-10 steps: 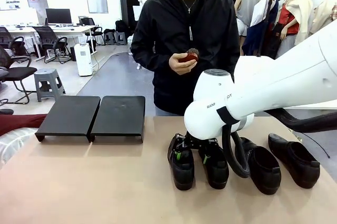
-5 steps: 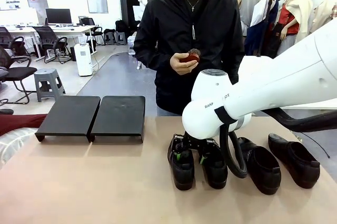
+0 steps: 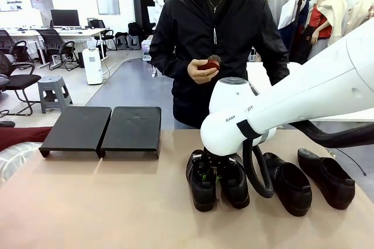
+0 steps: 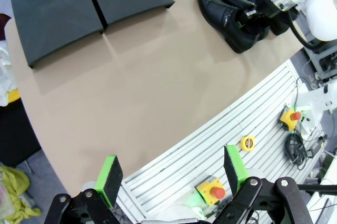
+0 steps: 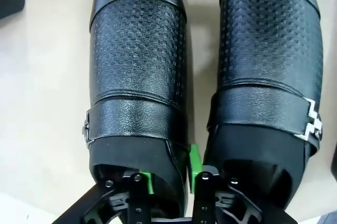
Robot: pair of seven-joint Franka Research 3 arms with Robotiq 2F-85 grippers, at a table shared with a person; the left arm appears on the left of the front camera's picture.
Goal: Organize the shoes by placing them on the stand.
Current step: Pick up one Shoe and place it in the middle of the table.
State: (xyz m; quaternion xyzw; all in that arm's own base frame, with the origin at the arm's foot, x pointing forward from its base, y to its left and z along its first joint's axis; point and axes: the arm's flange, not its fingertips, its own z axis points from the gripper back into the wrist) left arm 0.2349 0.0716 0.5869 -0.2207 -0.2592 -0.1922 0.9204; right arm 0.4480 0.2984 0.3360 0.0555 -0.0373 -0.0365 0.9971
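Note:
Four glossy black shoes stand in a row at the table's right half. My right gripper [image 3: 210, 173] is down at the heel end of the two left ones. In the right wrist view, one finger is inside the leftmost shoe [image 5: 137, 66] and the other is in the gap beside the second shoe [image 5: 263, 50]. The right gripper [image 5: 171, 174] has its jaws closing around the leftmost shoe's [image 3: 201, 189] inner side wall. The stand [image 3: 79, 126], two black platforms, sits bare at the far left. My left gripper [image 4: 171, 174] hangs open, high over the near table edge.
A person in a black jacket stands at the far side, holding a small reddish object [image 3: 207, 63] in one hand. The third shoe [image 3: 290, 187] and fourth shoe [image 3: 328, 180] stand to the right of my arm. Bare tabletop [image 3: 105, 202] lies between the shoes and the stand.
My right gripper's jaws have narrowed around the leftmost shoe's wall. The second shoe has shifted slightly left toward the first. My right arm has lowered slightly.

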